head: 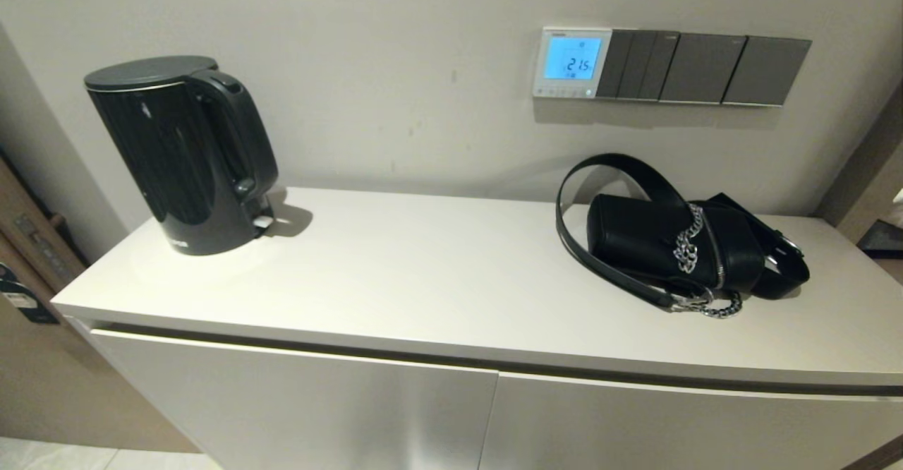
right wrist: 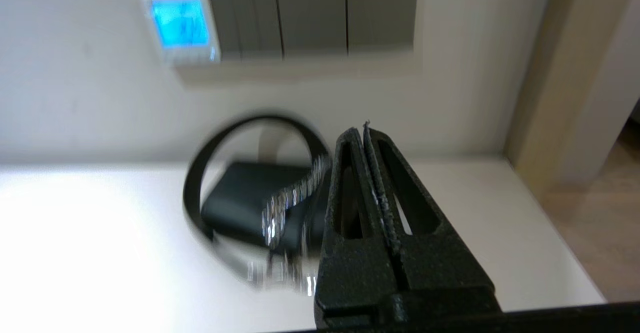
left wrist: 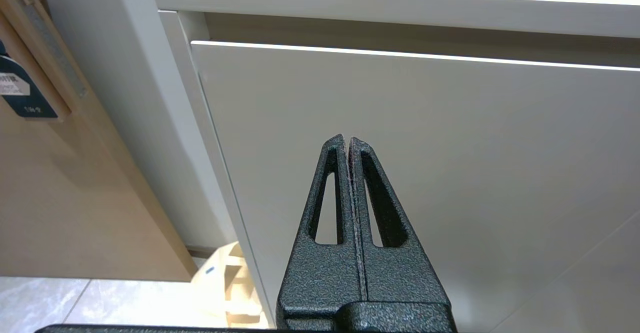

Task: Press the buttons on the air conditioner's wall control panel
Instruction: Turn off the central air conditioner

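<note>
The air conditioner's wall control panel (head: 571,62) is a small white-framed thermostat on the wall, its screen glowing light blue with digits. The buttons (head: 566,91) are a row of tiny pale keys along its bottom strip. The panel also shows in the right wrist view (right wrist: 181,24). My right gripper (right wrist: 361,129) is shut and empty, above the cabinet top near its front edge, well short of the panel. My left gripper (left wrist: 347,139) is shut and empty, low in front of the white cabinet door. Neither gripper shows in the head view.
Flat grey switch plates (head: 705,68) run along the wall right of the panel. A black handbag (head: 677,244) with a strap and silver chain lies on the white cabinet top (head: 423,272) below the panel. A black kettle (head: 183,152) stands at the left.
</note>
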Controlling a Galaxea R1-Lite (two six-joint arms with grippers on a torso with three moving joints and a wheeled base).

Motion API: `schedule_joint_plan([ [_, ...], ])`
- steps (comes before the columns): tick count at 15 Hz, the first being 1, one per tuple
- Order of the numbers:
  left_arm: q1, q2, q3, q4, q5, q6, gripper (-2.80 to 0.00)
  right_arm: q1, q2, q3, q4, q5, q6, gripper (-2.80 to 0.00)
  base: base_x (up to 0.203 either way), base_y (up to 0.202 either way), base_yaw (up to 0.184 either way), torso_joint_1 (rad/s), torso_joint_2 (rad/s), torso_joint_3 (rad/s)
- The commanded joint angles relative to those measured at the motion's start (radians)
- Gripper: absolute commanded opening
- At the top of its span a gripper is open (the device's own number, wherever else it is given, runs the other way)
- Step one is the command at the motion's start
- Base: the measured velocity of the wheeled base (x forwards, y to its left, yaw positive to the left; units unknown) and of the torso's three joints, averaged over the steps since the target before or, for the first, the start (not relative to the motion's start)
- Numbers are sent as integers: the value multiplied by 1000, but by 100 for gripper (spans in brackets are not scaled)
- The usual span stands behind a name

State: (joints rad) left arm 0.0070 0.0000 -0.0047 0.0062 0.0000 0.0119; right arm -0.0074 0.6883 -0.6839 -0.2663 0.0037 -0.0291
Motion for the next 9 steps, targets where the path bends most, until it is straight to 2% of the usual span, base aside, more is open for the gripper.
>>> schedule_joint_plan([
  [1, -1, 2, 0, 0, 0, 0, -280, -4, 240, -96, -46, -7, 4, -280, 0, 0, 0, 0, 0, 0],
  [3, 0, 2, 0, 0, 0, 0, -280, 14, 362, -133, -129, -42, 6, -280, 0, 0, 0, 0, 0, 0],
  [4, 1, 2, 0, 0, 0, 0, -280, 42, 428, -152, -178, -86, 6, -280, 0, 0, 0, 0, 0, 0],
  [7, -1, 2, 0, 0, 1, 0, -280, 188, 600, -227, -299, -296, 5, -280, 0, 0, 0, 0, 0, 0],
  [9, 1, 2, 0, 0, 2, 0, -280, 242, 703, -287, -370, -384, 6, -280, 0, 0, 0, 0, 0, 0],
])
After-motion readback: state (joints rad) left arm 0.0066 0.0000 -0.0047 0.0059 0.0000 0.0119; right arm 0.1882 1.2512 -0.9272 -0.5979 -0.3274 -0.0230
